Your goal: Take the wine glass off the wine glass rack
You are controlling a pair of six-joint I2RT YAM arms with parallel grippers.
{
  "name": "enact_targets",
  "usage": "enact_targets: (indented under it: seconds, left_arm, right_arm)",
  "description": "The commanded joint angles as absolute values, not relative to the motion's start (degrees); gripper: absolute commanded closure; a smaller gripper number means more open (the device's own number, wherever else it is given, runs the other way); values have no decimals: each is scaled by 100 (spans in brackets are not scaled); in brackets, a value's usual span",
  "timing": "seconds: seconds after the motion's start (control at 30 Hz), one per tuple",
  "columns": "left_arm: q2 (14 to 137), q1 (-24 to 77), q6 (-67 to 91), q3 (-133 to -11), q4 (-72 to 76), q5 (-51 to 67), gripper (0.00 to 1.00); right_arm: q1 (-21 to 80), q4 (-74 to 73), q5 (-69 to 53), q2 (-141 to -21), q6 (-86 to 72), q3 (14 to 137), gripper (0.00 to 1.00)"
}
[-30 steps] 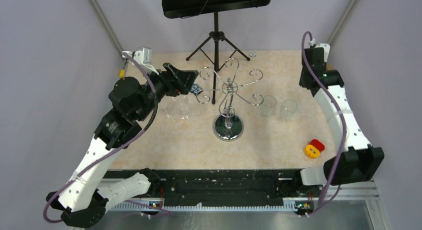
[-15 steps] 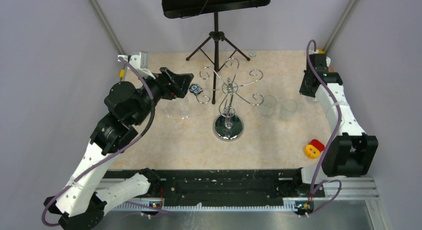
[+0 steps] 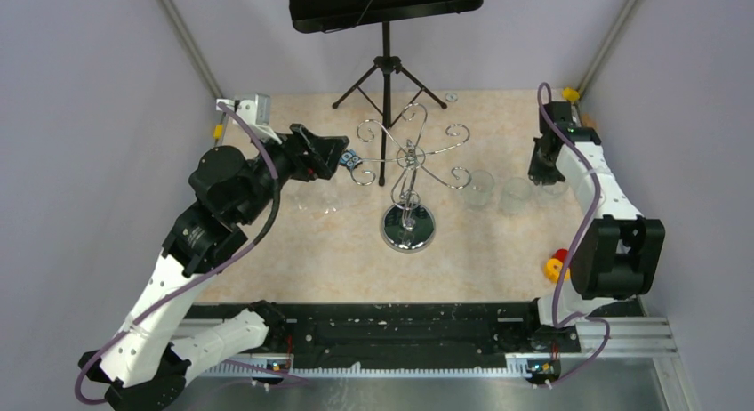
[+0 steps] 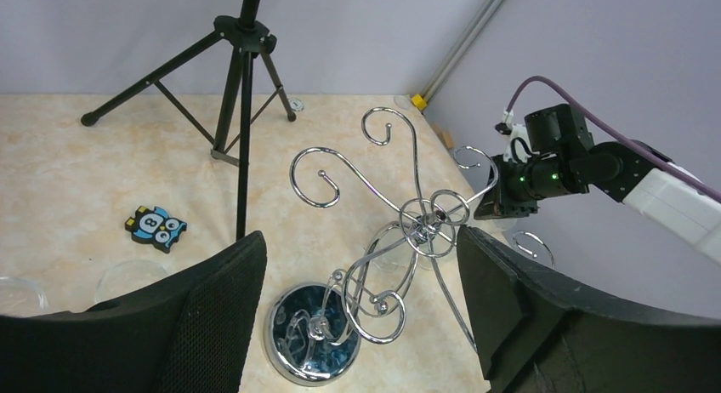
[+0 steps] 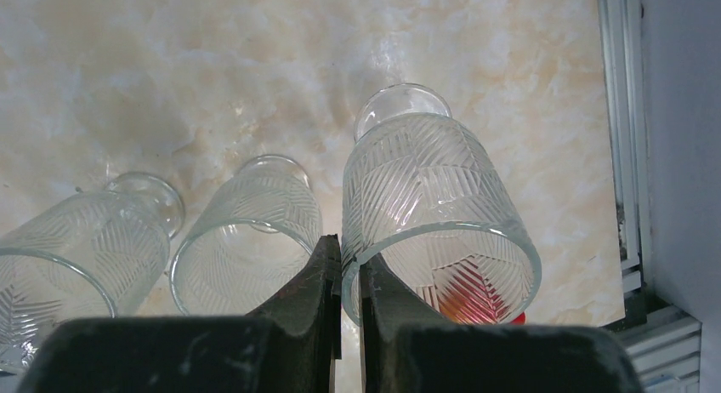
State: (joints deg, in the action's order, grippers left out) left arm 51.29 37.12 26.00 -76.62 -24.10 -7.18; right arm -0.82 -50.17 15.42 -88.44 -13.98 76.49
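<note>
**A:** So where's the glass? On the beige marbled surface (image 3: 338,251) the chrome wire rack (image 3: 408,226) with the round mirror base sits in the middle, and its hooks look bare to me.

**B:** Yep. The right pincer (image 5: 349,265) is clenched on the rim of a ribbed clear wine glass (image 5: 425,197), far right, well apart from the rack. Left pincer (image 3: 338,155) hangs released just beside the hooks.

**A:** Risks?

**B:** It's a thin rim pinch, so I'd guess the glass could slip or tip into the two matching glasses (image 5: 246,231) just beside it. The surface's edge is near too.

**A:** Any writing?

**B:** None readable. The little blue owl tile (image 4: 156,227) shows a face, no text.
</note>
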Motion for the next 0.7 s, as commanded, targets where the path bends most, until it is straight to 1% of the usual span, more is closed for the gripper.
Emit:
enact_targets:
  seconds: [0.0, 0.1, 0.23, 0.5, 0.57, 0.67]
  left_arm:
    - [5180, 3713, 2565, -7695, -2300, -444, 14]
    - [5183, 3716, 2590, -7687, -2303, -391, 14]
    - [5222, 3714, 2593, -7751, -2342, -297, 14]
    - [5208, 3713, 2599, -7783, -2433, -250, 14]
    - [5195, 3710, 2610, -7770, -2435, -256, 14]
    - [5194, 3710, 2616, -7769, -2447, -271, 14]
  right_arm:
    - [-149, -5160, 1512, -8981, -1369, 7667, 100]
    - [-149, -5250, 1613, -9004, -1433, 7586, 99]
    - [-152, -5273, 1558, -8959, -1475, 7454, 94]
    - [-237, -5153, 1468, -8928, -1521, 7209, 92]
    - [-238, -5164, 1502, -8925, -1515, 7221, 89]
    - [-238, -5152, 1551, -8924, -1502, 7236, 81]
